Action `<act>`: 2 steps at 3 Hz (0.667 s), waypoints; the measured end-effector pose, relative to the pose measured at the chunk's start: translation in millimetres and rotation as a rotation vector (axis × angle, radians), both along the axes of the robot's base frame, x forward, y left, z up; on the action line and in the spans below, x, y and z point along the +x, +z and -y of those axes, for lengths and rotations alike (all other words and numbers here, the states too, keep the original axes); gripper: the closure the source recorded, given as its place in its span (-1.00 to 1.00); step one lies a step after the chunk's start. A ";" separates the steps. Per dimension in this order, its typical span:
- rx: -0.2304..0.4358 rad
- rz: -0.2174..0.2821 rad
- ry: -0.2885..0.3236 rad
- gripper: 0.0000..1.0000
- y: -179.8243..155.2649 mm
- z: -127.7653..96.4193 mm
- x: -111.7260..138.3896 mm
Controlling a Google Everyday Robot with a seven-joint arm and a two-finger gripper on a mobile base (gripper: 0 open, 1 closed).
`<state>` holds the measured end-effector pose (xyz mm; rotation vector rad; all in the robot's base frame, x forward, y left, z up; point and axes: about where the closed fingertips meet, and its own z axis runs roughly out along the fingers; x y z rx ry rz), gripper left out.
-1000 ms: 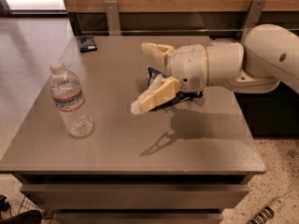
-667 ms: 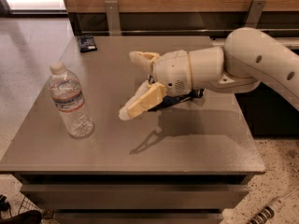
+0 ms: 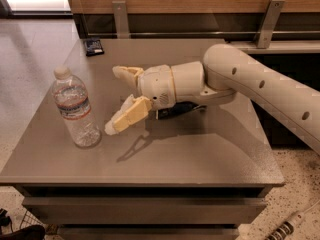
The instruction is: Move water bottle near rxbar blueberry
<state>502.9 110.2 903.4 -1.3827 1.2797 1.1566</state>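
Note:
The water bottle (image 3: 76, 108) stands upright near the table's left front, clear with a white cap and a red and blue banded label. The rxbar blueberry (image 3: 93, 45) is a small dark wrapper lying flat at the table's back left corner. My gripper (image 3: 114, 100) hovers above the table just right of the bottle, its two pale fingers spread open and empty, pointing left toward the bottle. It is apart from the bottle.
A dark bag (image 3: 176, 110) lies on the grey table (image 3: 200, 154) under my wrist, mostly hidden by the arm. A wooden wall panel with metal brackets (image 3: 120, 14) runs behind the table. Tiled floor lies to the left.
My gripper has moved left across the table toward the bottle, staying open. The bottle and the wrapper have not moved.

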 end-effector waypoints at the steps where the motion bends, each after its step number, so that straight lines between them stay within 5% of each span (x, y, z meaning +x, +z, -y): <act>1: 0.097 0.008 0.059 -1.00 3.9 -24.6 -8.4; 2: 0.159 0.011 0.094 -1.00 6.4 -39.8 -16.9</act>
